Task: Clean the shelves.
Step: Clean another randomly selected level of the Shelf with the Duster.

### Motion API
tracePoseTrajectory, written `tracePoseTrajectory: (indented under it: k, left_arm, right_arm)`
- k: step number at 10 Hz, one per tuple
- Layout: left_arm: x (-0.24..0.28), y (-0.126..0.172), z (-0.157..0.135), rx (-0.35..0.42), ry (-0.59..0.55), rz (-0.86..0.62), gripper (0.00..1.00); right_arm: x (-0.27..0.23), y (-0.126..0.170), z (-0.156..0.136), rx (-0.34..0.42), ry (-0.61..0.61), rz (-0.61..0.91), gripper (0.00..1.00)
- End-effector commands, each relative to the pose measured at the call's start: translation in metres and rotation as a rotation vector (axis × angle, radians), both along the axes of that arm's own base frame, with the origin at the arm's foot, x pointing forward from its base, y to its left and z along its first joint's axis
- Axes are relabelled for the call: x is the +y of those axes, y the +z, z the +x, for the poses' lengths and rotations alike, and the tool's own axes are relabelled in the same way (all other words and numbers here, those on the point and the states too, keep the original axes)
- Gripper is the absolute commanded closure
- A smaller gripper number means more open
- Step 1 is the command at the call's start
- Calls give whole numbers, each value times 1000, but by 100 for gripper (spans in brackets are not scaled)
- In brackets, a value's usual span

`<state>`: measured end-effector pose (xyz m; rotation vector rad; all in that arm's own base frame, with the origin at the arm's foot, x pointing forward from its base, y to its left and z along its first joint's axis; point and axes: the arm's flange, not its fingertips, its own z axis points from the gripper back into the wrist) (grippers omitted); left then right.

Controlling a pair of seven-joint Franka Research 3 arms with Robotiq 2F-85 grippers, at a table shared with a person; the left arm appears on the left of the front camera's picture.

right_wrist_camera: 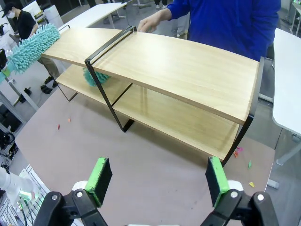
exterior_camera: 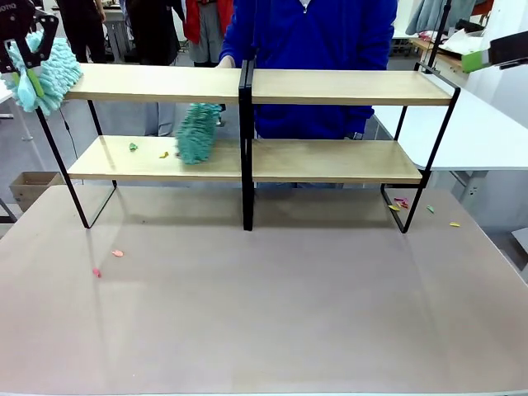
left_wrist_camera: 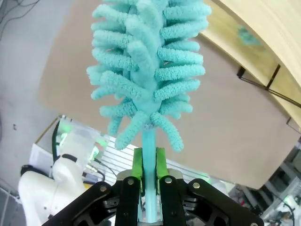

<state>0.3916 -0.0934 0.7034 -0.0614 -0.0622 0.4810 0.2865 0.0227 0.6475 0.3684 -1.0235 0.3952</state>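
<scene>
The shelves stand across the far half of the table, two light wooden boards in a black frame. At the top board's left end, my left gripper is shut on the handle of a teal fluffy duster. In the left wrist view the green pads clamp the handle below the duster head. A second teal duster hangs over the lower board, left of the central upright. My right gripper is open and holds nothing, up high at the right. Small scraps lie on the lower board.
A person in a blue top stands behind the shelves with a hand on the top board. Coloured scraps lie on the table at the left and by the right leg. A white table stands at the right.
</scene>
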Motion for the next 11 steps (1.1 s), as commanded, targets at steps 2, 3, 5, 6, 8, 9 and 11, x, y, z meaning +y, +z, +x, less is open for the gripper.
tracePoseTrajectory:
  k: [2,3,5,6,8,9,11]
  left_arm:
    - [-2,-1,-24,-71,-151,39,88]
    - [0,1,-33,-52,-218,80,88]
    - [9,6,-65,-72,-460,74,88]
    - [16,7,-81,-92,-527,72,88]
    - [28,9,-107,-137,-650,69,88]
    - [36,10,-115,-172,-704,48,88]
    - [61,15,-129,-179,-908,7,88]
  right_arm:
    - [-1,0,0,0,1,5,0]
    - [-1,0,0,0,1,5,0]
    - [-1,0,0,0,1,5,0]
    - [-1,0,0,0,1,5,0]
    - [-1,0,0,0,1,5,0]
    - [-1,0,0,0,1,5,0]
    - [-1,0,0,0,1,5,0]
